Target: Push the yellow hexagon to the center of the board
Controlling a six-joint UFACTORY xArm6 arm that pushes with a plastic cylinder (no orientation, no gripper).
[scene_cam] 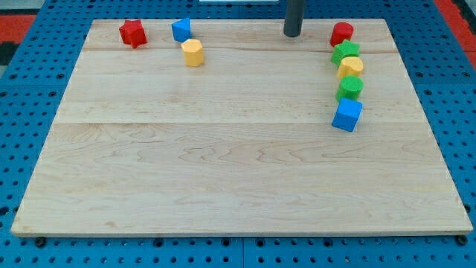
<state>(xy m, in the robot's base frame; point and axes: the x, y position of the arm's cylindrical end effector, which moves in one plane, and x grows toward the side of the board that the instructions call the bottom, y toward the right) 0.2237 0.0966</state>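
Wooden bench [238,179] under me; no fingers, just my tip [292,34] at view's top, touching nothing. Yellow hexagon [193,52] well to its left & slightly lower; blue block [181,30] just above it; red cylinder [341,33] near tip's right.

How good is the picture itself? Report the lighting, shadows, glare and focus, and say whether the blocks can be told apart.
Camera view: lighting is even and soft, with no glare on the wooden board. Shadows are short and faint, as under the blue cube. Focus is sharp enough to separate the yellow hexagon from the blue block beside it. My tip is dark and slightly soft, standing apart from every block.
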